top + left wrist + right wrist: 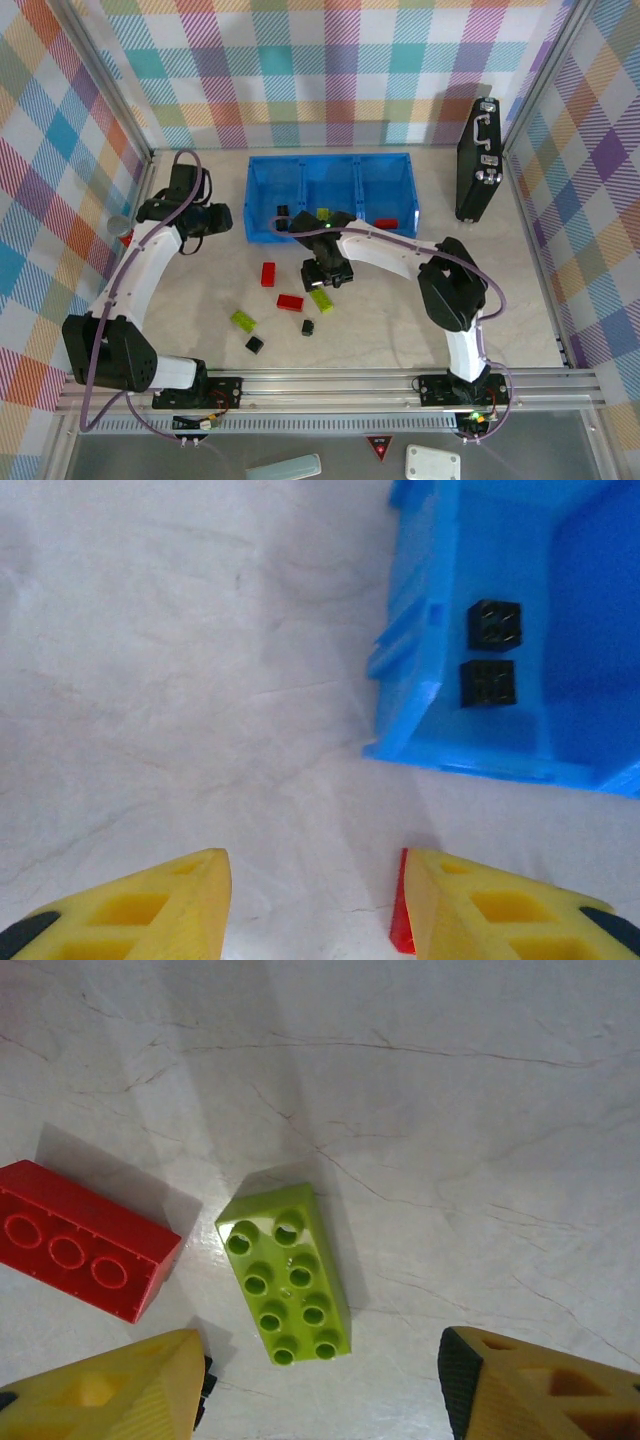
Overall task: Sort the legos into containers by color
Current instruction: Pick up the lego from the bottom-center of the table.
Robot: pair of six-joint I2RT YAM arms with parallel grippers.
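Three red bricks [268,273], three green [243,320], four black [254,344]

my left gripper [312,868] hangs over the pale table [150,680], yellow fingers [150,905] parted, nothing between them. blue tray [420,680] just ahead, two black legos [495,625] close together in one compartment. a red sliver [402,920] peeks beside one finger.

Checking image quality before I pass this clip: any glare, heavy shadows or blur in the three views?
Top external: even light, sharp, only faint shadows. Left wrist: blue tray very saturated, near fingers soft. Right wrist: glossy sheen on the table beside the lime-green brick.
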